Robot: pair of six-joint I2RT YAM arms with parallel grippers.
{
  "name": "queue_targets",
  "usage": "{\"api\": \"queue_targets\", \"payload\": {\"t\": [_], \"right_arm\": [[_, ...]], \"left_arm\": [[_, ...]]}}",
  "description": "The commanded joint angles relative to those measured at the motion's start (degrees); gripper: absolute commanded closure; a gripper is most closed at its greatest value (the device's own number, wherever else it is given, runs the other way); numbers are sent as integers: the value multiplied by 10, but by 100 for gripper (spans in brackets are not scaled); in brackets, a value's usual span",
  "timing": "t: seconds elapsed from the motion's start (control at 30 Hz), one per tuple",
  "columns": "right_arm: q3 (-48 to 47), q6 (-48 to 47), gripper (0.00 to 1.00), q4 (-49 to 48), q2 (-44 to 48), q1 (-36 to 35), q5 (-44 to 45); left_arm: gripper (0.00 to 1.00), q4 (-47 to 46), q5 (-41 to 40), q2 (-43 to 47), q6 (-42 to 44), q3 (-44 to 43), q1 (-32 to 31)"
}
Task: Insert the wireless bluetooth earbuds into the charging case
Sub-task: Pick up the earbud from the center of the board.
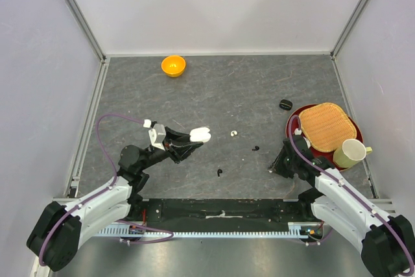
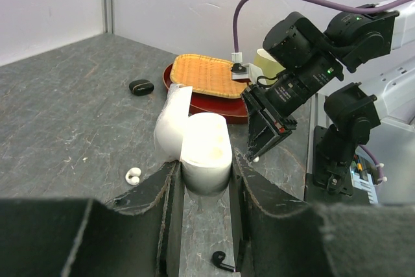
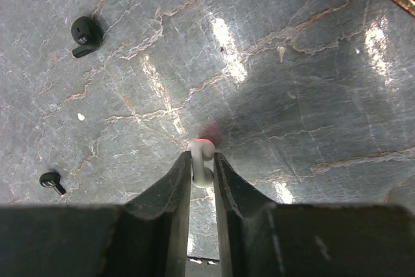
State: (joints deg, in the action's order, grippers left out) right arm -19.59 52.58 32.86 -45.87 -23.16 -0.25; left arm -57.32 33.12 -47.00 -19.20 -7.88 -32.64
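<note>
My left gripper (image 1: 198, 136) is shut on a white rounded case (image 2: 205, 150) with its lid hinged open, held well above the table. My right gripper (image 3: 201, 161) is shut on a white earbud (image 3: 201, 163), low over the table; it also shows in the left wrist view (image 2: 255, 158). A second white earbud (image 1: 233, 133) lies between the arms. Two black earbuds (image 1: 255, 148) (image 1: 220, 173) lie on the table. The glossy black charging case (image 1: 285, 104) sits shut beside the red tray, apart from both grippers.
A red tray (image 1: 322, 154) at the right holds a woven mat (image 1: 326, 125) and a cream cup (image 1: 350, 154). An orange bowl (image 1: 173, 65) stands at the back. Walls close in the left, right and far sides.
</note>
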Motion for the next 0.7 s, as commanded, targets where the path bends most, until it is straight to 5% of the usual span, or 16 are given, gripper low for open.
{"api": "queue_targets", "payload": {"t": [0.0,0.33,0.67], "right_arm": [[-10,-11,76,27,0,-2,10],[-18,-17,88,33,-2,-5,14],[-50,-45,87,-72,-26,-11,16]], "left_arm": [[98,-21,-3,-3,-14,-4,-1],[98,-20,-3,-5,-14,-4,-2],[98,-27,0,-12,-15,-6,-2]]}}
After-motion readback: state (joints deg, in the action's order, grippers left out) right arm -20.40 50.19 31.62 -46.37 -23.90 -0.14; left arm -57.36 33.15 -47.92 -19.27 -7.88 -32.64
